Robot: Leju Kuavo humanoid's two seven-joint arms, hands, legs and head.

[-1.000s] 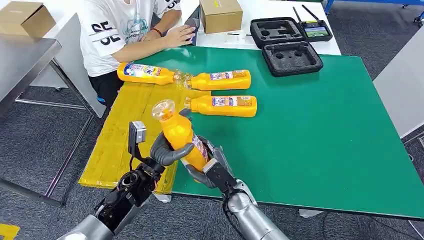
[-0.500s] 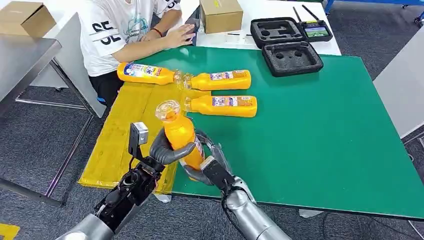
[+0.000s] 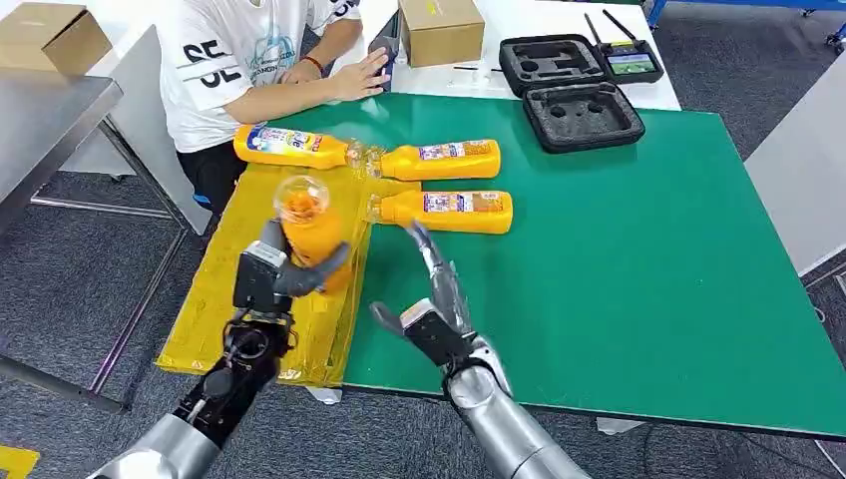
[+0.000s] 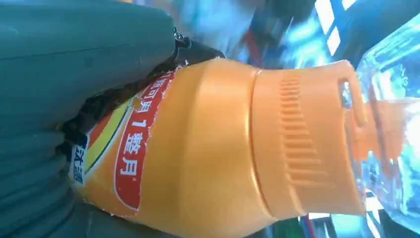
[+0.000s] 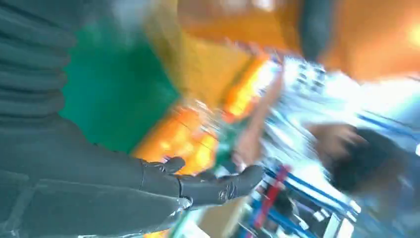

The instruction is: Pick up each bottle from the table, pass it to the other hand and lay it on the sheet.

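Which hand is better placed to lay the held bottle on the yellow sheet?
Left. The left hand grips the bottle above the yellow sheet. The right hand is open over the green table, holding nothing.

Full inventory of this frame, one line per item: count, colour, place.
held bottle: 1, orange, in left hand above the sheet
lying bottles: 3, orange; one on sheet's far end, two on green mat
sheet: 1, yellow, left table edge
mat: 1, green, tabletop
foam case: 1, black, far side
controller: 1, black, with antennas, far side
boxes: 2, brown cardboard; far table, left table
person: 1, white shirt, far left
left hand: grey, holds bottle
right hand: grey, fingers spread, over mat
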